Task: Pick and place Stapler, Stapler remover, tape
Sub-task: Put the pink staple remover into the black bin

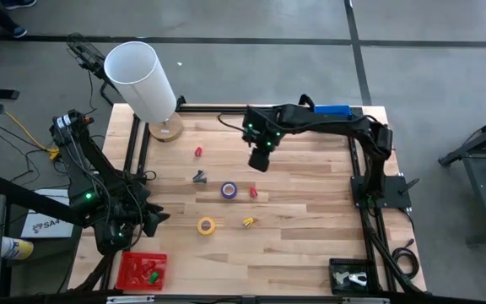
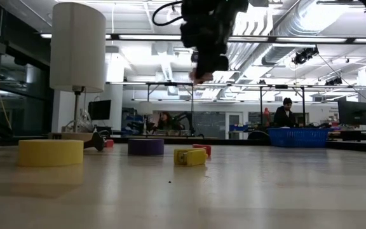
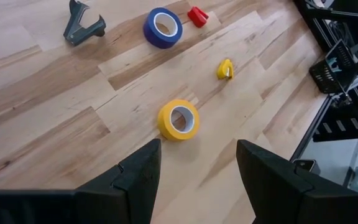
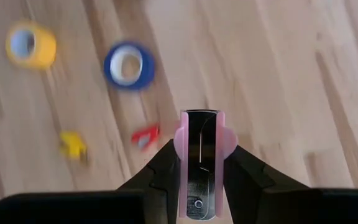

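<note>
My right gripper (image 4: pixel 201 148) hangs high over the middle of the table, shut on a small pink stapler, also seen in the low view (image 2: pixel 199 76). On the wood lie a yellow tape roll (image 1: pixel 207 225), a blue-purple tape roll (image 1: pixel 229 190), a dark staple remover (image 1: pixel 200 176), a small red stapler (image 1: pixel 253 192), a small yellow stapler (image 1: pixel 248 222) and another small red piece (image 1: pixel 198 152). My left gripper (image 3: pixel 197 155) waits open at the near left, above the table, with the yellow roll (image 3: pixel 178 119) in front of it. My right gripper pinches the pink stapler between its two fingers, one on each flat side (image 4: pixel 178 140). The fingers come from above, pointing steeply down. The stapler is held by its sides, its long dark metal face toward the wrist camera, lifted well clear of the table.
A red tray (image 1: pixel 127 272) holding small items sits at the near left corner, a black tray (image 1: pixel 336 268) at the near right. A white lamp (image 1: pixel 142 76) stands at the far left corner. Bare wood lies right of the staplers.
</note>
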